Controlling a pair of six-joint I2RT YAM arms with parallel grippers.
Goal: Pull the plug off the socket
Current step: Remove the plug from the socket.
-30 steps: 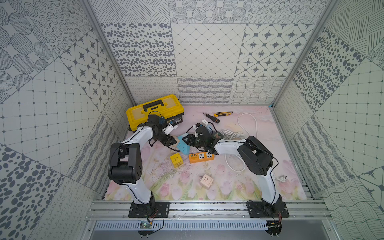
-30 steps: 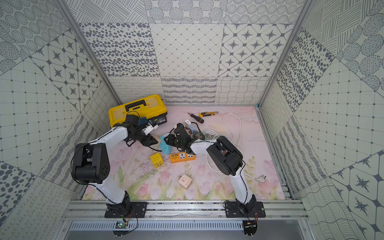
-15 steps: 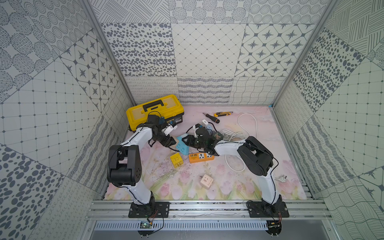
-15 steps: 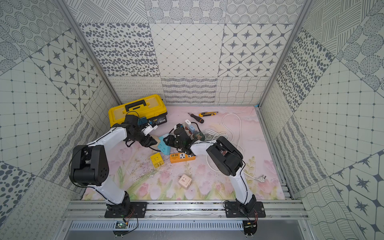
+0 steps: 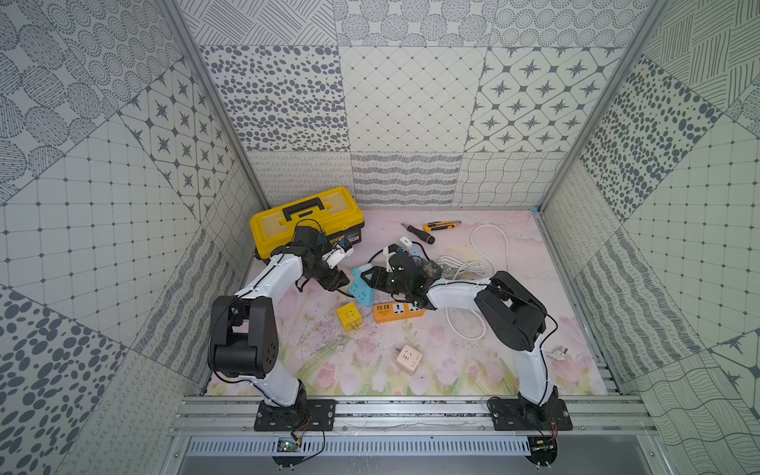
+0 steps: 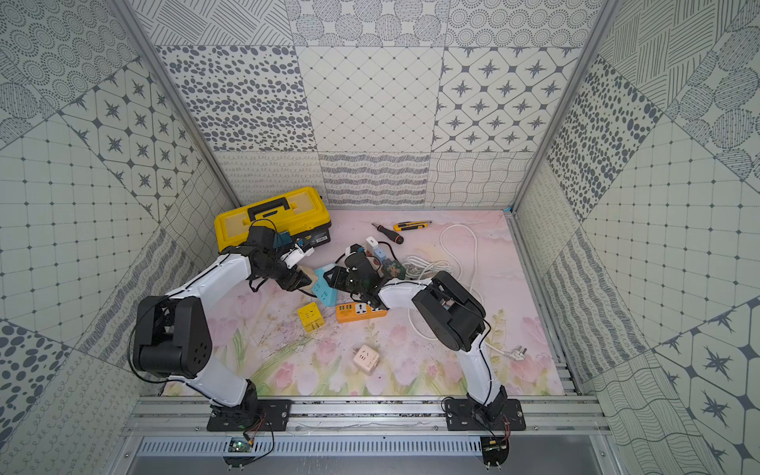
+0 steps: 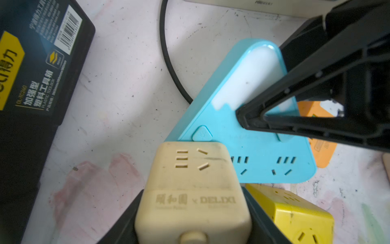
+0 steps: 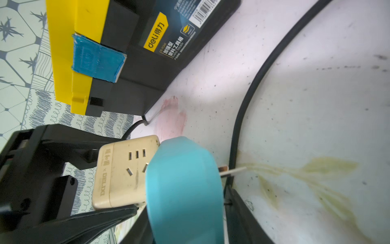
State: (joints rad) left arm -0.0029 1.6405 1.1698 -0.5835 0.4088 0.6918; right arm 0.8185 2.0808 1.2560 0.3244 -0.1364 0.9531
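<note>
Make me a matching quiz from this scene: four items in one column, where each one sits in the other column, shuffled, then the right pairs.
1. cream Delixi adapter
2. blue socket block
3. yellow toolbox
4. pale pink adapter cube

A. in the right gripper
B. alone on the open mat
C. in the left gripper
D. in a back corner of the mat

Pairs: 1-C, 2-A, 3-D, 4-B

"DELIXI" is printed on the beige adapter [image 7: 193, 190]; "deli" and "PLASTIC TOOLBOX" are read on the toolbox [image 8: 137, 74] label.
</note>
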